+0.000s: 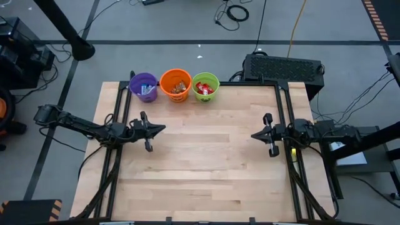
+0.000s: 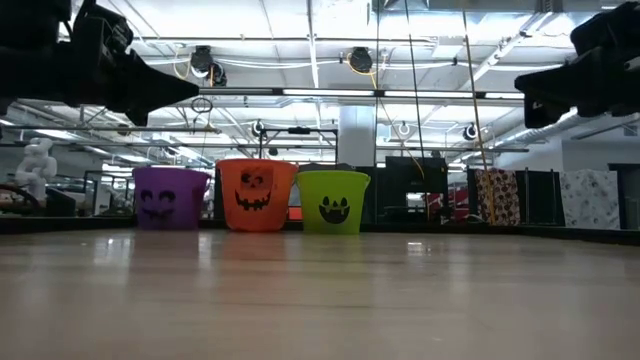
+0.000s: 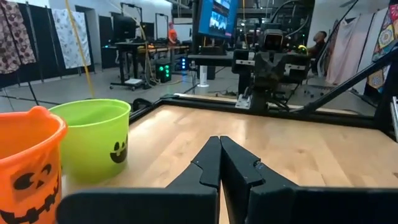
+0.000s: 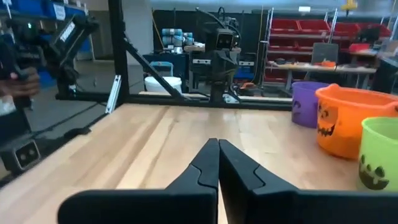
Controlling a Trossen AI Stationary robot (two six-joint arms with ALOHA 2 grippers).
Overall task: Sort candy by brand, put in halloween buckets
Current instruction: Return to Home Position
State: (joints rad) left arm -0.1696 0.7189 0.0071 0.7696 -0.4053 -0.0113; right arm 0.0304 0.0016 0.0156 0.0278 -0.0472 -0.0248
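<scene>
Three buckets stand in a row by the table's far edge: purple [image 1: 144,86], orange [image 1: 175,84] and lime green [image 1: 205,86]. The high view shows candy in each: blue wrappers [image 1: 147,89] in the purple one, brown and gold [image 1: 179,88] in the orange one, red [image 1: 205,88] in the green one. My left gripper [image 1: 164,129] hovers shut and empty above the table's left part, fingers pointing right. My right gripper [image 1: 252,134] hovers shut and empty at the right, fingers pointing left. In the low view the buckets [image 2: 257,194] rest on their bases.
A black box [image 1: 282,67] with cables sits beyond the table's far right corner. Dark rails [image 1: 119,125] run along the left and right sides of the wooden top [image 1: 206,162]. A hand [image 4: 18,81] shows off the table in the right wrist view.
</scene>
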